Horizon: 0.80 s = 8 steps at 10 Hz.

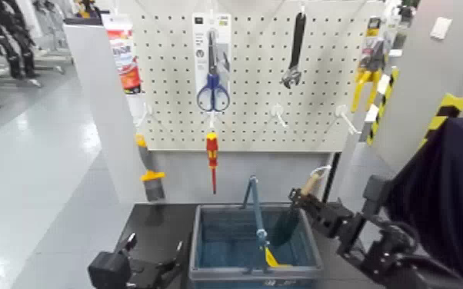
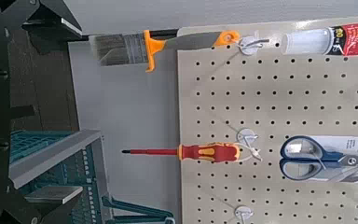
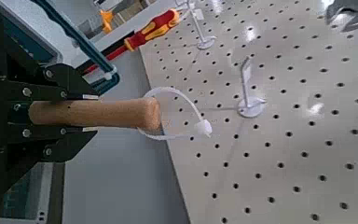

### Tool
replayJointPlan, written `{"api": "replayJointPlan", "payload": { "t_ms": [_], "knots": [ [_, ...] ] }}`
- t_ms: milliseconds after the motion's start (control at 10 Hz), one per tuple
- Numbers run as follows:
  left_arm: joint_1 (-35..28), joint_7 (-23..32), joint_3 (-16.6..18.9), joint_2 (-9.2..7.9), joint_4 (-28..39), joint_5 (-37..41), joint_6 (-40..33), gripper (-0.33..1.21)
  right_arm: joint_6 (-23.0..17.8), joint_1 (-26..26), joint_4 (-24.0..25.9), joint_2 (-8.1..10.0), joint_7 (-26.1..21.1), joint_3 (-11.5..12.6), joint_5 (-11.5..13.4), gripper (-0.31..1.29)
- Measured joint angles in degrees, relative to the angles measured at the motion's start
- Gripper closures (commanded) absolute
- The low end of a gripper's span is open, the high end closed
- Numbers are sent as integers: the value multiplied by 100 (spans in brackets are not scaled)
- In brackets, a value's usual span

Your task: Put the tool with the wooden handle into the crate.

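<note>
The trowel has a tan wooden handle and a dark green blade. My right gripper is shut on the handle and holds the trowel tilted, blade pointing down into the right part of the blue-grey crate. In the right wrist view the fingers clamp the wooden handle, and a white hanging loop sticks out at its end. The crate's bail handle stands upright. My left gripper is low at the crate's left, open and empty.
A white pegboard stands behind the crate with blue scissors, a wrench, a red-and-yellow screwdriver and a grey-and-orange paintbrush. Bare pegs are near the trowel. A dark cloth is at right.
</note>
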<state>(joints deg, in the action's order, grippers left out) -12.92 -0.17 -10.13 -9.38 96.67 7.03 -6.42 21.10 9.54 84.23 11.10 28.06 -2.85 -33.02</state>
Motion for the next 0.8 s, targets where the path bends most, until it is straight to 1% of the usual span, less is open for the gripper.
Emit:
{"api": "replayJointPlan", "payload": {
  "t_ms": [200,400,500,600,700,800],
  "knots": [
    [0,0,-7,6,0,0,0,13,-4,141,-231,-2,-99,-214,98,124],
    [-2,0,-7,16,0,0,0,13,108,222,-313,-2,-211,-399,203,122],
    [-8,0,-6,21,0,0,0,13,174,235,-294,-2,-256,-452,323,113],
    [-11,0,3,23,0,0,0,13,259,239,-212,-1,-288,-473,504,110],
    [-11,0,8,24,0,0,0,13,366,238,-106,2,-313,-478,678,76],
    [-14,0,12,25,3,0,0,13,464,233,-21,6,-323,-477,774,39]
  ]
}}
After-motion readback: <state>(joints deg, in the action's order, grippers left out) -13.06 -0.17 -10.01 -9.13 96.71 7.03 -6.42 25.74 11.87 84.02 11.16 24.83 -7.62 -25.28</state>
